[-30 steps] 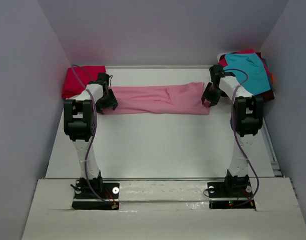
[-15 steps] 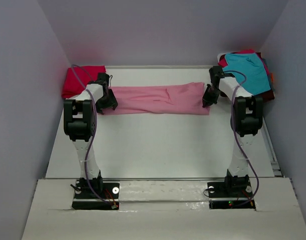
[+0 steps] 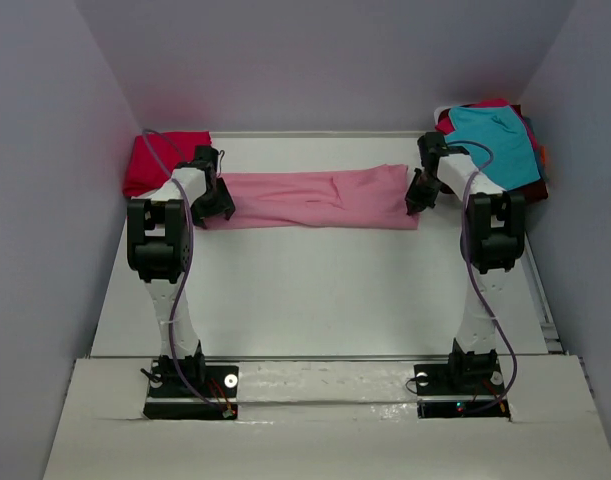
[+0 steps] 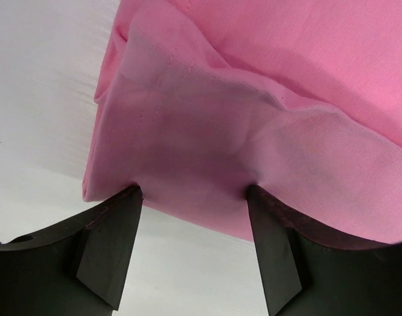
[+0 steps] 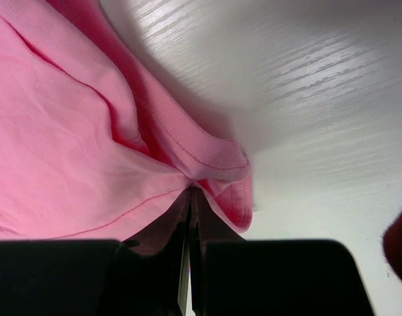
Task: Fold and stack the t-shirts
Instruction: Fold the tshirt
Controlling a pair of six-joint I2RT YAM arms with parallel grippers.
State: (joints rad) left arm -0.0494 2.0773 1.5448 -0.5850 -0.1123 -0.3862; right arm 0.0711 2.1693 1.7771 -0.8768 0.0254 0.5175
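Note:
A pink t-shirt [image 3: 315,197] lies folded into a long strip across the back of the table. My left gripper [image 3: 217,200] is at its left end. In the left wrist view the gripper [image 4: 194,197] is open, with both fingertips [image 4: 125,204] touching the pink hem [image 4: 187,145]. My right gripper [image 3: 417,195] is at the shirt's right end. In the right wrist view the gripper [image 5: 191,192] is shut, pinching a bunched fold of pink cloth [image 5: 89,151] just above the table.
A red folded shirt [image 3: 150,160] lies at the back left corner, behind the left arm. A pile of shirts with a teal one [image 3: 495,140] on top sits at the back right. White table surface [image 3: 315,290] lies in front of the pink shirt.
My right gripper has closed on the right end of the pink shirt and shifted slightly. The left arm and the shirt have not moved.

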